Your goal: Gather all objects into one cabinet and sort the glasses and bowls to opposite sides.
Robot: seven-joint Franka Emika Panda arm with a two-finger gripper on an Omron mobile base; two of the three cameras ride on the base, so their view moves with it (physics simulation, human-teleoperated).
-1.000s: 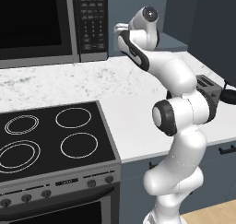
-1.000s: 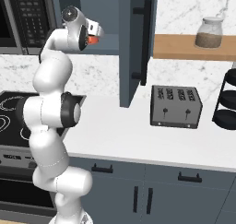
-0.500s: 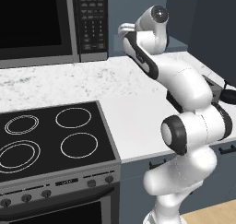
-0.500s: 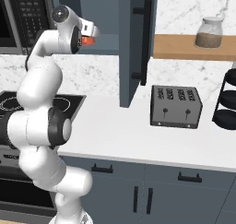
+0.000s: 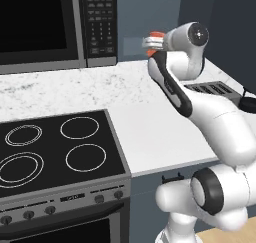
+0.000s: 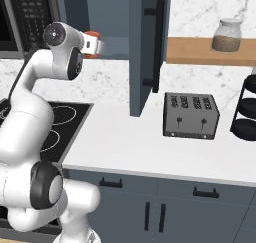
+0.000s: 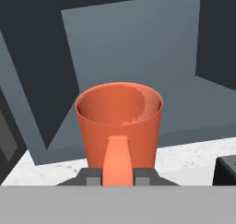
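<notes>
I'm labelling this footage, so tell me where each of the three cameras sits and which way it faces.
Left base view: behind the arm's left, facing stove and microwave; arm at right.
Right base view: behind its right, facing toaster and cabinet door; arm at left.
Hand view: on the hand, looking along the claw shut on the orange mug.
Shared: both base views show mug, counter and stove.
</notes>
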